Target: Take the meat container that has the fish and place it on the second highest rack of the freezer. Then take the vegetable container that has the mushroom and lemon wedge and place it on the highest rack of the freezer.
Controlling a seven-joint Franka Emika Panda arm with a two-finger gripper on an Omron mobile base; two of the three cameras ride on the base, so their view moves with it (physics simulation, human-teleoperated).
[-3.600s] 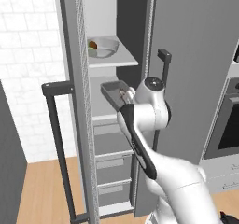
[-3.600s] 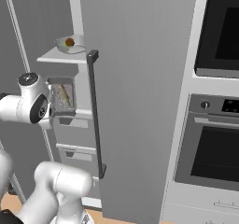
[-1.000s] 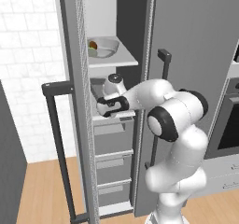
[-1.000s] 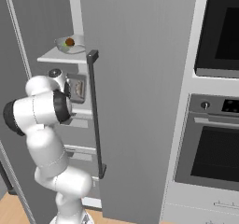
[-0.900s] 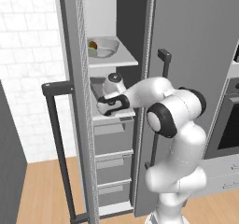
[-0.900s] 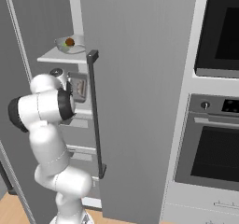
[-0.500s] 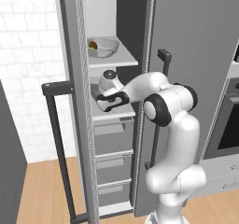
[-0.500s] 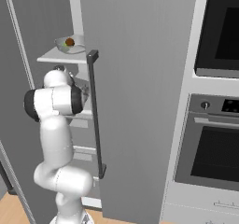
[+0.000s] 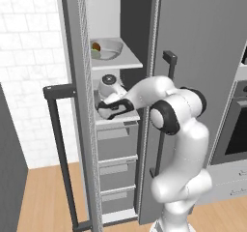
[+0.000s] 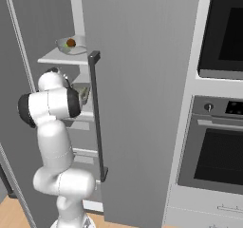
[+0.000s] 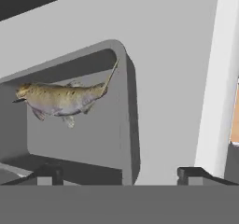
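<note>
Inside the freezer [image 9: 120, 13], the meat container [image 11: 123, 125] with the fish [image 11: 60, 99] rests on the second-highest rack, tool [image 11: 119, 174] open beside its rim; rigid, smooth metal, probably best gripped there.

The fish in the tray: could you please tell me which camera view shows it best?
The hand view: the fish lies whole and close in the meat container. In the right base view only a sliver of tray contents shows behind the arm; in the left base view the arm covers it.

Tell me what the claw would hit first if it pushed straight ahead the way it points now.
Most likely the near rim of the meat container, which lies between the open claw's fingertips, with the fish beyond. Depth is hard to judge.
</note>
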